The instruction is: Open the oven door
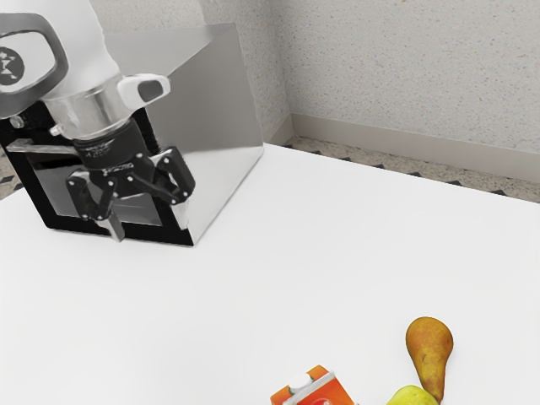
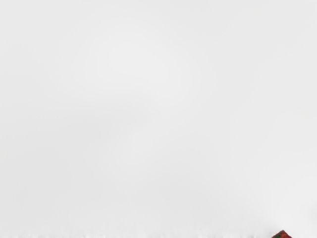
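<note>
In the exterior view the oven stands at the left, a grey box with a black-framed front. Its door looks closed, with a silver handle along the upper part. My gripper hangs pointing down in front of the door's lower part, toward the side nearer the exterior view's right. Its fingers are spread apart with nothing seen between them. The hand and arm hide much of the oven front, including part of the handle.
A white table extends from the oven; the wrist view looks onto a white surface with a dark red corner at its edge. An orange carton, a yellow-green fruit and a brown pear lie near the exterior view's bottom.
</note>
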Tool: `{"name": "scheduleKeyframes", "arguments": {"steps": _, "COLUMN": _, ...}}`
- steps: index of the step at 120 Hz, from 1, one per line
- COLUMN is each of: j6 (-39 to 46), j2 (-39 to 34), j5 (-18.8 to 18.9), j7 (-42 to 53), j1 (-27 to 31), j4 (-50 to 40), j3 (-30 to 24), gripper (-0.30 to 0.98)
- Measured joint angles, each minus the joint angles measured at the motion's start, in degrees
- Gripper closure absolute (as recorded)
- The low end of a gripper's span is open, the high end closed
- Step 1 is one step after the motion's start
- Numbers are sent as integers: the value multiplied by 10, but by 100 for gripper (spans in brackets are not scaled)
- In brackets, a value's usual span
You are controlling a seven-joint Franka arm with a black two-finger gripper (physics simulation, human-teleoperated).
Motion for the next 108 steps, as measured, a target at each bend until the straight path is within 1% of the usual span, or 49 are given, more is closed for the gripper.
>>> {"name": "scheduleKeyframes", "arguments": {"steps": 10, "j6": 13, "j2": -1, "j5": -8, "j7": -12, "j1": -1, "j4": -27, "j3": -3, "gripper": 0}}
{"name": "scheduleKeyframes", "arguments": {"steps": 17, "j6": 21, "j2": 21, "j5": -9, "j7": -19, "j1": -1, "j4": -25, "j3": -3, "gripper": 0}}
{"name": "scheduleKeyframes", "arguments": {"steps": 22, "j6": 42, "j2": 38, "j5": 5, "j7": -24, "j1": -1, "j4": -20, "j3": 1, "gripper": 0}}
{"name": "scheduleKeyframes", "arguments": {"steps": 27, "j6": 83, "j2": 44, "j5": 28, "j7": -28, "j1": -6, "j4": -18, "j3": 34, "gripper": 0}}
{"name": "scheduleKeyframes", "arguments": {"steps": 32, "j6": 134, "j2": 38, "j5": 44, "j7": -32, "j1": 9, "j4": -18, "j3": 73, "gripper": 0}}
{"name": "scheduleKeyframes", "arguments": {"steps": 34, "j6": 153, "j2": 26, "j5": 50, "j7": -34, "j1": 24, "j4": -23, "j3": 79, "gripper": 0}}
{"name": "scheduleKeyframes", "arguments": {"steps": 36, "j6": 171, "j2": 12, "j5": 54, "j7": -35, "j1": 54, "j4": -29, "j3": 72, "gripper": 0}}
{"name": "scheduleKeyframes", "arguments": {"steps": 44, "j6": 244, "j2": -8, "j5": 66, "j7": -41, "j1": 184, "j4": -46, "j3": 23, "gripper": 0}}
{"name": "scheduleKeyframes", "arguments": {"steps": 50, "j6": 301, "j2": -10, "j5": 68, "j7": -45, "j1": 241, "j4": -64, "j3": 5, "gripper": 0}}
{"name": "scheduleKeyframes", "arguments": {"steps": 56, "j6": 353, "j2": 12, "j5": 48, "j7": -48, "j1": 270, "j4": -67, "j3": -2, "gripper": 0}}
{"name": "scheduleKeyframes", "arguments": {"steps": 65, "j6": 420, "j2": 34, "j5": -2, "j7": -55, "j1": 287, "j4": -69, "j3": -5, "gripper": 0}}
{"name": "scheduleKeyframes", "arguments": {"steps": 70, "j6": 447, "j2": 38, "j5": -24, "j7": -58, "j1": 297, "j4": -69, "j3": -6, "gripper": 0}}
{"name": "scheduleKeyframes", "arguments": {"steps": 78, "j6": 481, "j2": 39, "j5": -73, "j7": -66, "j1": 312, "j4": -70, "j3": -6, "gripper": 0}}
{"name": "scheduleKeyframes", "arguments": {"steps": 82, "j6": 495, "j2": 40, "j5": -89, "j7": -73, "j1": 315, "j4": -70, "j3": -8, "gripper": 0}}
{"name": "scheduleKeyframes", "arguments": {"steps": 90, "j6": 515, "j2": 29, "j5": -94, "j7": -87, "j1": 321, "j4": -77, "j3": -9, "gripper": 0}}
{"name": "scheduleKeyframes", "arguments": {"steps": 99, "j6": 532, "j2": 15, "j5": -95, "j7": -101, "j1": 383, "j4": -89, "j3": -44, "gripper": 0}}
{"name": "scheduleKeyframes", "arguments": {"steps": 108, "j6": 545, "j2": 24, "j5": -94, "j7": -112, "j1": 409, "j4": -92, "j3": -61, "gripper": 0}}
